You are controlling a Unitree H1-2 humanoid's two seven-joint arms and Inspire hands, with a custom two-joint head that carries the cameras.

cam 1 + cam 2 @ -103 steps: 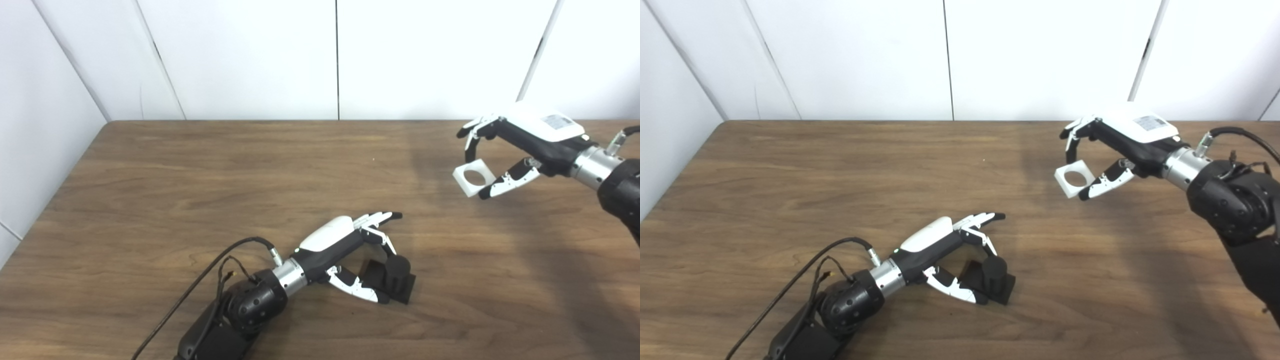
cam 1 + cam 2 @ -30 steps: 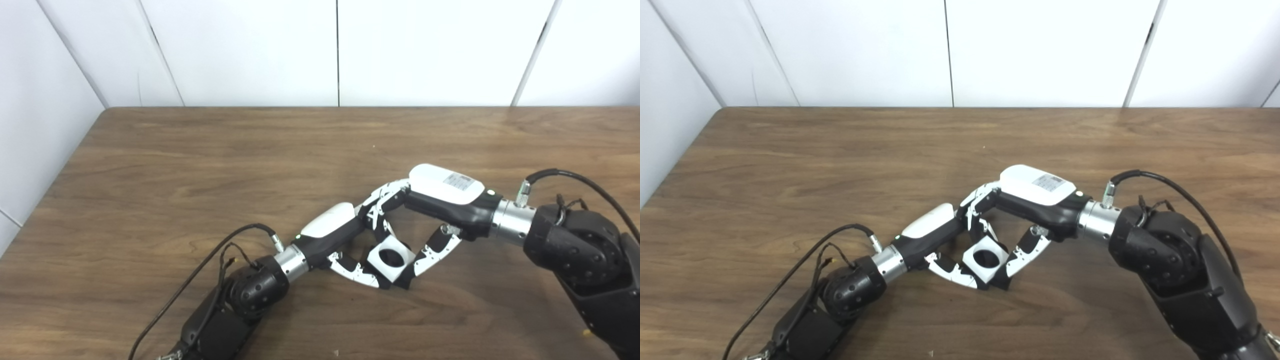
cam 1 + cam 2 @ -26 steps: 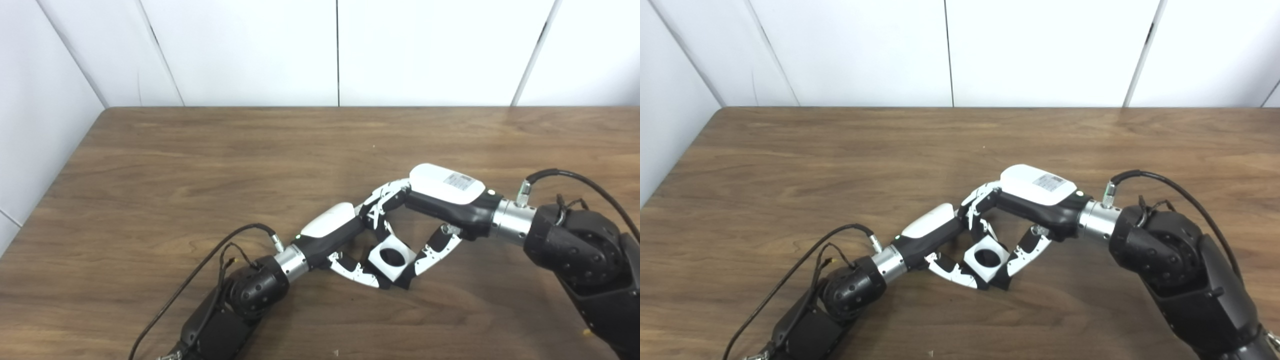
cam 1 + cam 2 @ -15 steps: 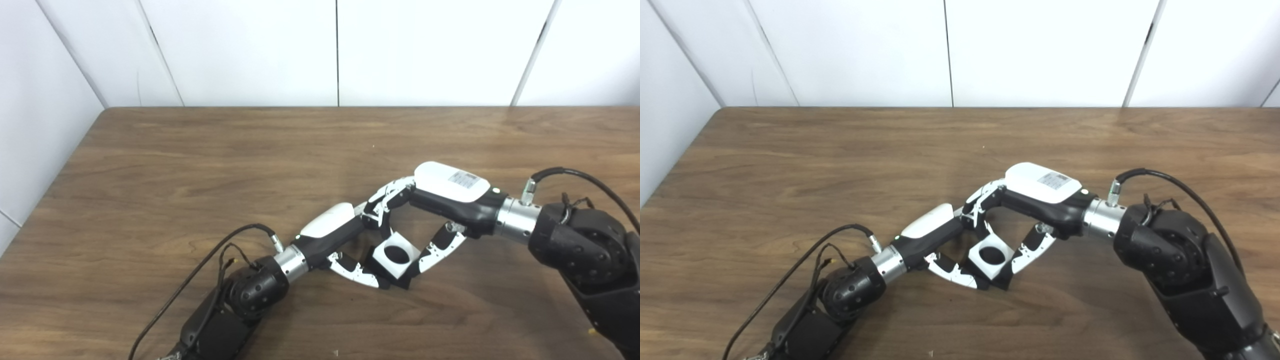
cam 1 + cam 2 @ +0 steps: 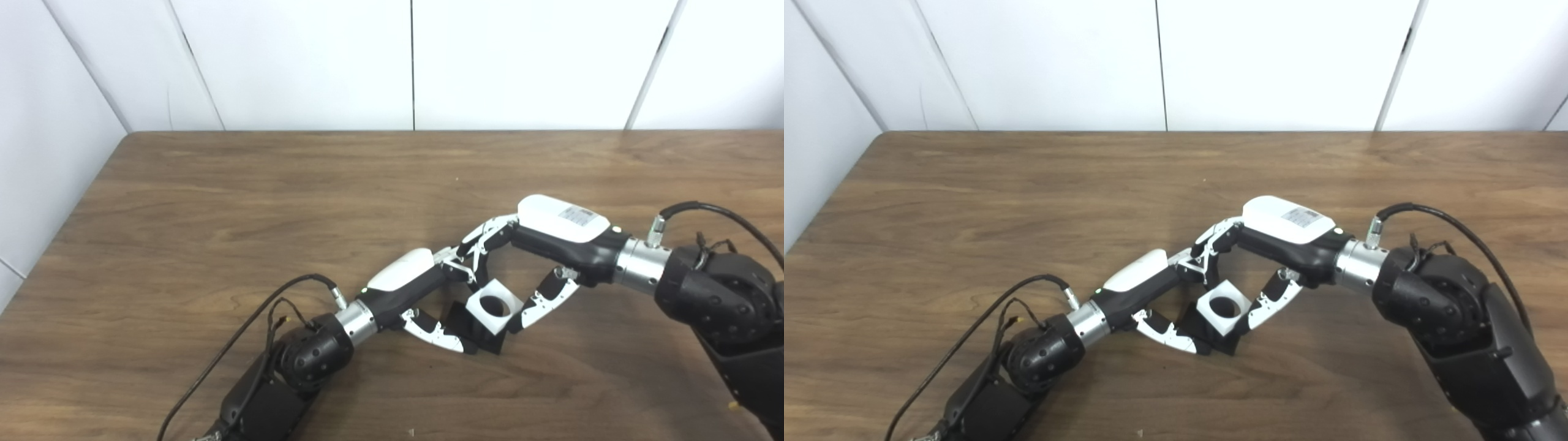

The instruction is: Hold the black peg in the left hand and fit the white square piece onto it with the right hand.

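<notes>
Since a second ago the right hand (image 5: 533,263) has drawn back a little toward the table's right edge, carrying the one white square piece (image 5: 493,305), pinched between fingers and thumb, with it. The piece sits tilted over the one black peg (image 5: 1206,334), whose post is hidden behind it, so whether it is seated cannot be told. The left hand (image 5: 429,300) grips the peg's base near the table's (image 5: 184,202) front edge, with bare wood all around.
</notes>
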